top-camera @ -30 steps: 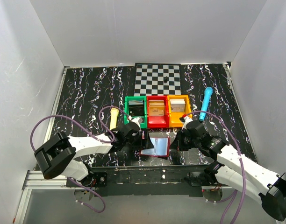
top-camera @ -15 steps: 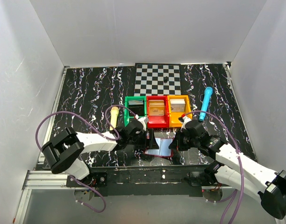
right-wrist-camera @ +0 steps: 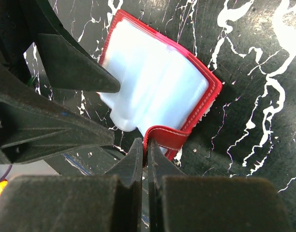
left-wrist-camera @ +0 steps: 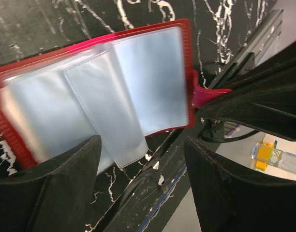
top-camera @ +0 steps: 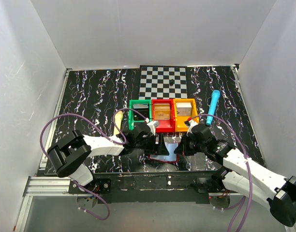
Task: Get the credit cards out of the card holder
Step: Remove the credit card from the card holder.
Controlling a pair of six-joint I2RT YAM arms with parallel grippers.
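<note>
Looking down from the top camera first: the card holder [top-camera: 165, 147] lies open on the black marbled table [top-camera: 90, 96], close to the front edge and just in front of the red bin [top-camera: 162, 100]. The green bin [top-camera: 140, 101] and the orange bin [top-camera: 185, 100] flank the red one. A checkered mat [top-camera: 163, 82] sits behind the bins, and a blue toy microphone lies off to the right, well apart from the holder. Your left gripper [top-camera: 150, 141] is at the holder's left side and your right gripper [top-camera: 180, 149] at its right side. You cannot read the jaws from up here.

Left wrist camera: the card holder [left-wrist-camera: 148, 77] fills the view, red border around pale clear sleeves, one sleeve flap lying loose across the middle. Your left gripper [left-wrist-camera: 143, 145] has its jaws spread wide, one on either side of the holder's near edge, with nothing between them gripped. At the right edge a red tab [left-wrist-camera: 206, 95] sticks out into the dark fingers of the other arm.

Right wrist camera: your right gripper [right-wrist-camera: 146, 145] has its jaws pressed together on the red border of the card holder [right-wrist-camera: 157, 82] at its near corner. The left gripper [right-wrist-camera: 114, 112] shows on the left, its tips wide apart over the pale inside. You cannot tell whether they touch it.
</note>
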